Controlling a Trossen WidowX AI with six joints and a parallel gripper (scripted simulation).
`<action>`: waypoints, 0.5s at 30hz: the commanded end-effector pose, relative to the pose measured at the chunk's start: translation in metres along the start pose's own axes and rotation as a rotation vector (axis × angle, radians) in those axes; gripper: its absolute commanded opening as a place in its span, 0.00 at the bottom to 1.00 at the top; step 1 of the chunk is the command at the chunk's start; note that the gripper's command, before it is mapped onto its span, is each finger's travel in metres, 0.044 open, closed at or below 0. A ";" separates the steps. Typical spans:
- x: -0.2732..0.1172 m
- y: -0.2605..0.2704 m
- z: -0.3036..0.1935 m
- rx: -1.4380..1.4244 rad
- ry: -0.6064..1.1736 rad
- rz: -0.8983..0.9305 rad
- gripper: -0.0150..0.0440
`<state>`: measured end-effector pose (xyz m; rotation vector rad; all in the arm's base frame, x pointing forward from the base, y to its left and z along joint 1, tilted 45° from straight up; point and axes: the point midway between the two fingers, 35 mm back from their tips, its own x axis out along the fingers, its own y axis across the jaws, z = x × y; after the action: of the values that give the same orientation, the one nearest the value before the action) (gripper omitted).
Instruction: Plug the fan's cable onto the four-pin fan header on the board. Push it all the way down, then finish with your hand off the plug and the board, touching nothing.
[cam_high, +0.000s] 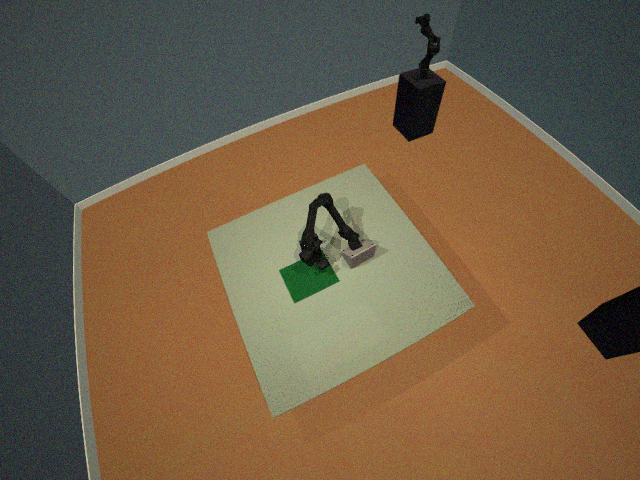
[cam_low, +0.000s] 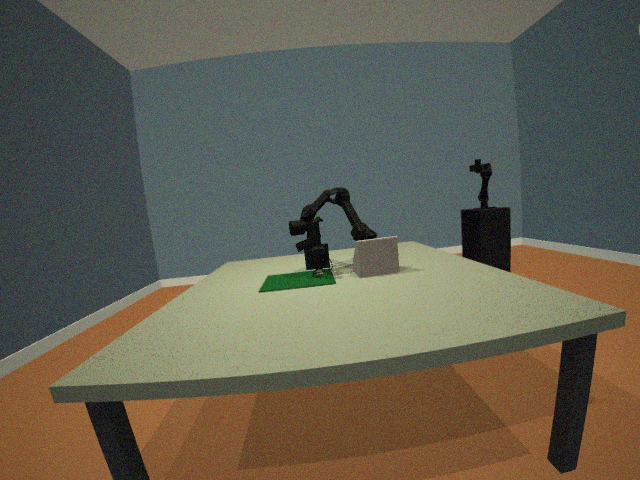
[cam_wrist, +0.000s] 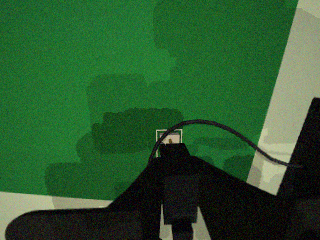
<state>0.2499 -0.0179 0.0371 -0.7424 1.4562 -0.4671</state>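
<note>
Small black fan plug (cam_wrist: 171, 150) sat pinched in the hand (cam_wrist: 172, 155) right over the white-framed four-pin header (cam_wrist: 169, 136) on the flat green board (cam_wrist: 75, 75); looked like insertion time, next needing a straight push down.

Gripper (cam_wrist: 172, 150) clamped on plug (cam_wrist: 179, 192)

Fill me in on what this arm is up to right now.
The black robot arm is bent down over the flat green circuit board on the pale table. Its gripper is shut on the small dark fan plug, with the thin dark cable trailing off to the side. The plug sits right at the small white-framed header; whether it is seated cannot be told.
</note>
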 end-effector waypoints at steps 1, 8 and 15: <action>0.001 0.000 -0.001 -0.004 0.001 -0.004 0.25; 0.001 0.000 0.000 -0.004 0.001 -0.004 0.25; 0.003 0.000 0.000 -0.004 0.001 -0.004 0.25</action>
<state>0.2507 -0.0185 0.0366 -0.7409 1.4541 -0.4675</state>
